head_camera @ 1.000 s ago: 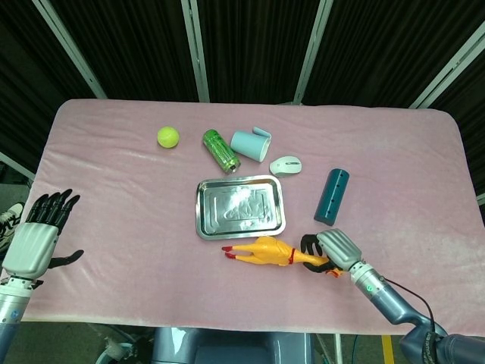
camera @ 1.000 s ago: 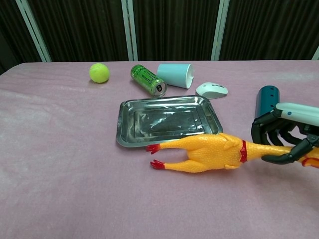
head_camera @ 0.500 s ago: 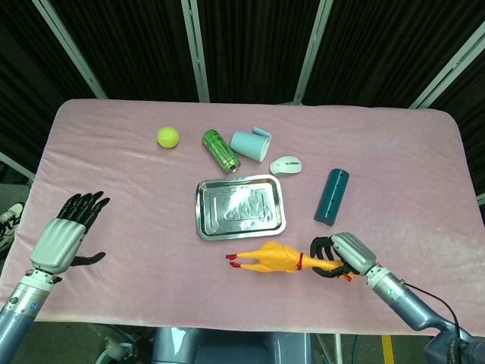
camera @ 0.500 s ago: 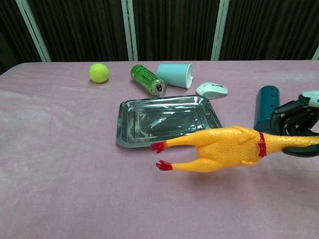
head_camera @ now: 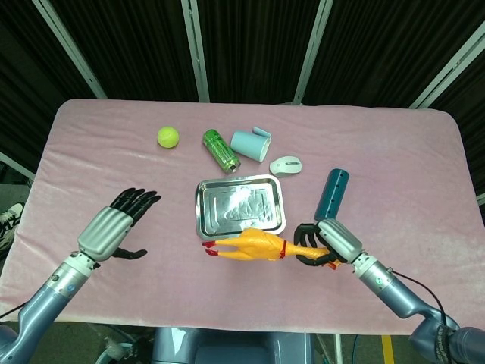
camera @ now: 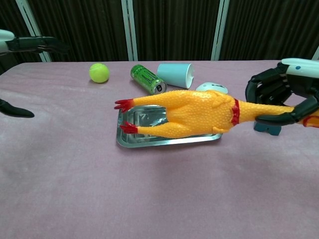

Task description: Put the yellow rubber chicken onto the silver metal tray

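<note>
My right hand [head_camera: 322,244] [camera: 281,94] grips the neck of the yellow rubber chicken [head_camera: 248,246] [camera: 187,112] and holds it in the air, body level, red feet pointing left. In the chest view the chicken hangs in front of the silver metal tray [camera: 133,141]; in the head view it lies along the tray's [head_camera: 204,206] near edge. My left hand [head_camera: 114,230] is open above the cloth left of the tray, fingers spread. Only its fingertips [camera: 42,44] show in the chest view, at the upper left.
Behind the tray lie a green can [head_camera: 220,149], a light blue cup [head_camera: 251,144] on its side, and a white mouse [head_camera: 286,164]. A tennis ball [head_camera: 168,137] sits at the back left. A teal cylinder [head_camera: 332,196] lies right of the tray, close to my right hand.
My right hand has lifted the chicken and carried it left toward the tray. My left hand has moved in from the table's left edge toward the tray.
</note>
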